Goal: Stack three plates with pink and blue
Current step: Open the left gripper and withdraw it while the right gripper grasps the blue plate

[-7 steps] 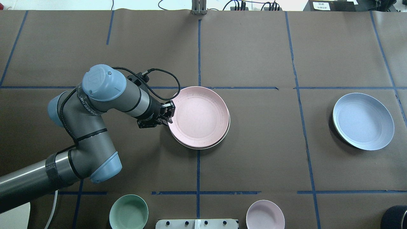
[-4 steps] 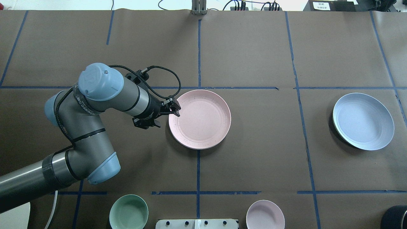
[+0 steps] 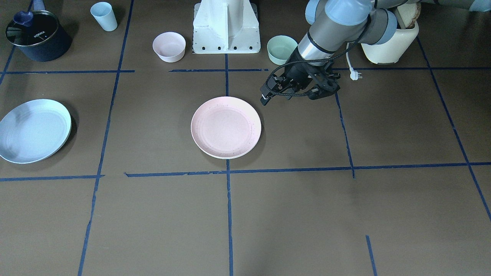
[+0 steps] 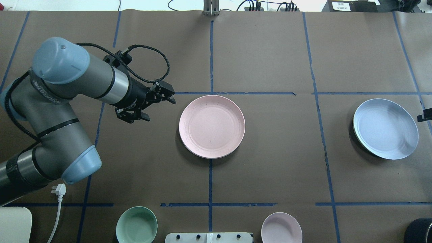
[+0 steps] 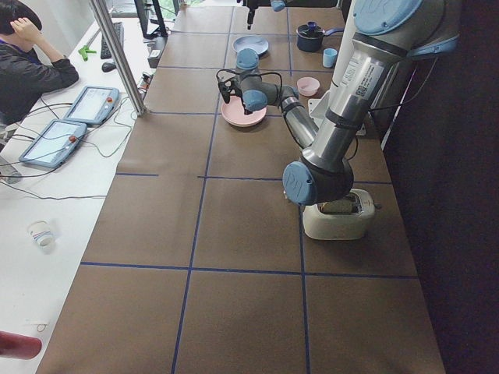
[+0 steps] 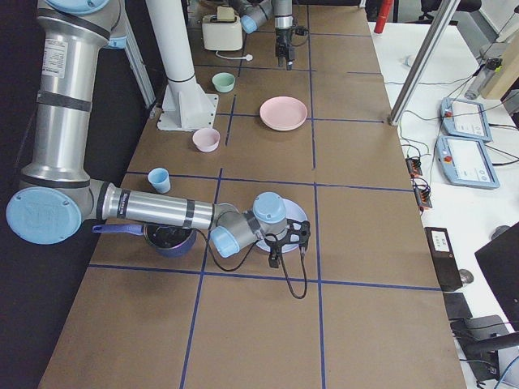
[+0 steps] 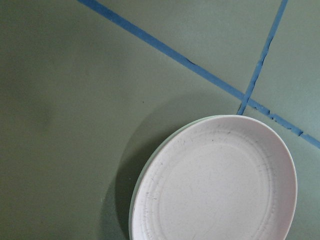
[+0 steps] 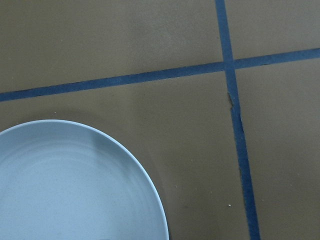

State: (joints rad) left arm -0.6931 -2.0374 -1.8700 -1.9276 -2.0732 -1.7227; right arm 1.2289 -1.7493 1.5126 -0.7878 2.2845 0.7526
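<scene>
The pale pink plate [image 4: 212,126] lies on the cream-white plate, of which only a thin rim [image 4: 219,157] shows, at the table's middle. Both show in the front view [image 3: 226,126] and the left wrist view [image 7: 215,185]. My left gripper [image 4: 169,95] is open and empty. It hangs above the table, apart from the stack on its left-far side [image 3: 265,96]. The light blue plate [image 4: 385,128] lies alone at the far right [image 3: 34,130]. Only a black tip of my right gripper [image 4: 424,116] shows at the blue plate's right edge. That gripper is open.
A mint bowl [image 4: 136,225] and a small pink bowl [image 4: 281,227] stand at the near edge beside the robot base [image 3: 226,27]. A black pot [image 3: 36,36] and a blue cup [image 3: 104,16] stand near the right arm's corner. A white toaster [image 3: 389,46] and its plug [image 4: 58,190] sit at the left.
My left gripper opened and let go of the pink plate, which settled flat on the cream-white plate. The gripper then drew back to the left. The right gripper's tip came in beside the blue plate.
</scene>
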